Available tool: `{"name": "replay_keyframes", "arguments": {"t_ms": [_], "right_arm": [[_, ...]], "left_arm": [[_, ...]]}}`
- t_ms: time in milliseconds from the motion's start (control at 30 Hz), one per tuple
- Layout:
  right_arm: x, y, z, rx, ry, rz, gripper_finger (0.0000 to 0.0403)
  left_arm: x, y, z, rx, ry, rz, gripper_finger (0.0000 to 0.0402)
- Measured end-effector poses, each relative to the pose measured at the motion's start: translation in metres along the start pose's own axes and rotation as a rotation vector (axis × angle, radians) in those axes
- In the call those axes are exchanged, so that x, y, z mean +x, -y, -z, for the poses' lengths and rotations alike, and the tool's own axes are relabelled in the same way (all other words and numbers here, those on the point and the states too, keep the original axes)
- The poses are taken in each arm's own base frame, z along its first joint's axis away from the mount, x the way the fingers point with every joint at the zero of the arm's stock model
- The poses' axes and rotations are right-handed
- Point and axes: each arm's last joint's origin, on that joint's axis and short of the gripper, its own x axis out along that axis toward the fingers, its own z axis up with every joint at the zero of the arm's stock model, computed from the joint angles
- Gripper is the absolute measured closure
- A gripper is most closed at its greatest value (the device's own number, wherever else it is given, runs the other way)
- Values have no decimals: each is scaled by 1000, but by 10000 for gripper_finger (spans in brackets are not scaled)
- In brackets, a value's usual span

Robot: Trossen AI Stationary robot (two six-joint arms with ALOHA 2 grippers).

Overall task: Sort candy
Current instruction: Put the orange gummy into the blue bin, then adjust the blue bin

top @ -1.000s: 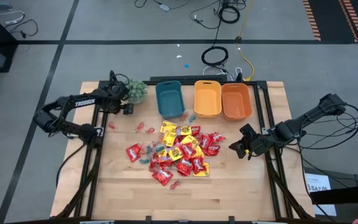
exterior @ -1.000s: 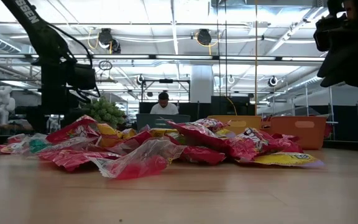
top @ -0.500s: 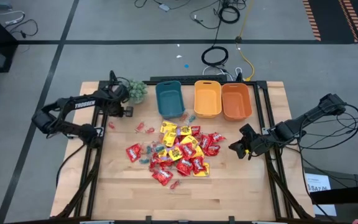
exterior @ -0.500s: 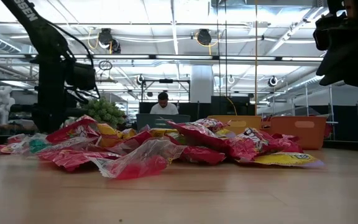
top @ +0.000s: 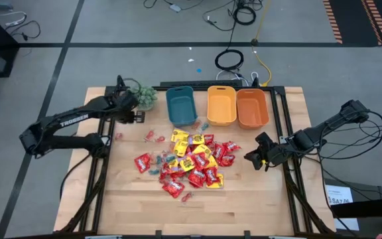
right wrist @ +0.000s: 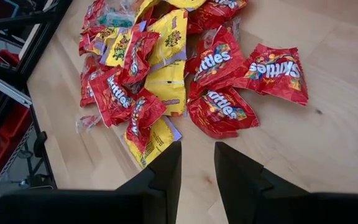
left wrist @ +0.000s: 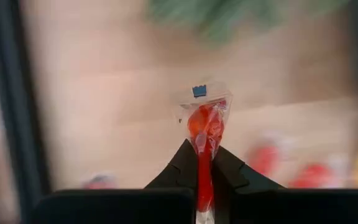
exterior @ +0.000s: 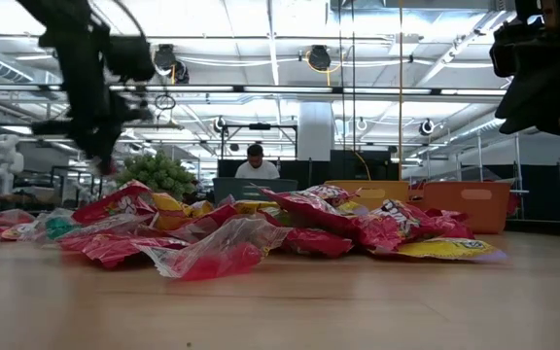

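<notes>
My left gripper point(left wrist: 205, 163) hangs above the table's far left part, next to the green plant point(top: 146, 97); in the high view it shows as my left gripper point(top: 132, 116). It is shut on a small red sweet in a clear wrapper point(left wrist: 205, 121). The candy pile point(top: 188, 162) of red and yellow packets, with smaller pieces, lies on the table's middle. My right gripper point(top: 252, 158) hovers at the pile's right side, pointing at it, and is also in view as my right gripper point(right wrist: 197, 168), its fingers a little apart with nothing between them. My left gripper pinches the sweet's wrapper at its tail end point(left wrist: 202, 155) between the two fingertips. The red body and the wrapper's flared far end point(left wrist: 199, 93) stick out beyond the tips. The fingers point steeply down, and the sweet is lifted clear of the table.
A teal bin point(top: 180, 105), a yellow-orange bin point(top: 221, 104) and an orange bin point(top: 252, 107) stand in a row along the far edge. A few loose small sweets point(top: 152, 137) lie left of the pile. Bare wood lies along the near edge point(top: 197, 212).
My left gripper has risen from the table beside the plant, mostly in the last half second, and its arm has swung toward the table's left edge. My right gripper has kept still, and the pile has not moved.
</notes>
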Motion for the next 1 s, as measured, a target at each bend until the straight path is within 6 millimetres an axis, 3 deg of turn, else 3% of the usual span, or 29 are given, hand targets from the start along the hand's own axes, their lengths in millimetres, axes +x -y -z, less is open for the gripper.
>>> {"name": "replay_keyframes", "arguments": {"t_ms": [133, 300, 467, 600, 700, 833, 1000], "right_arm": [[0, 0, 0, -12, 0, 0, 316], [0, 0, 0, -11, 0, 0, 316], [0, 0, 0, 0, 0, 0, 316], [0, -2, -1, 10, 7, -23, 316], [0, -3, -1, 11, 8, -25, 316], [0, -4, -1, 19, 15, -43, 316], [0, -7, -2, 31, 23, -69, 316]], "left_arm": [[-24, 27, -23, 59, 149, 159, 386], [-41, 78, -60, 220, 269, 351, 386], [-27, 138, -85, 484, 271, 347, 385], [-10, 174, -96, 625, 268, 355, 363], [8, 187, -101, 671, 228, 345, 333], [23, 188, -105, 681, 187, 331, 297], [25, 186, -107, 675, 166, 345, 267]]}}
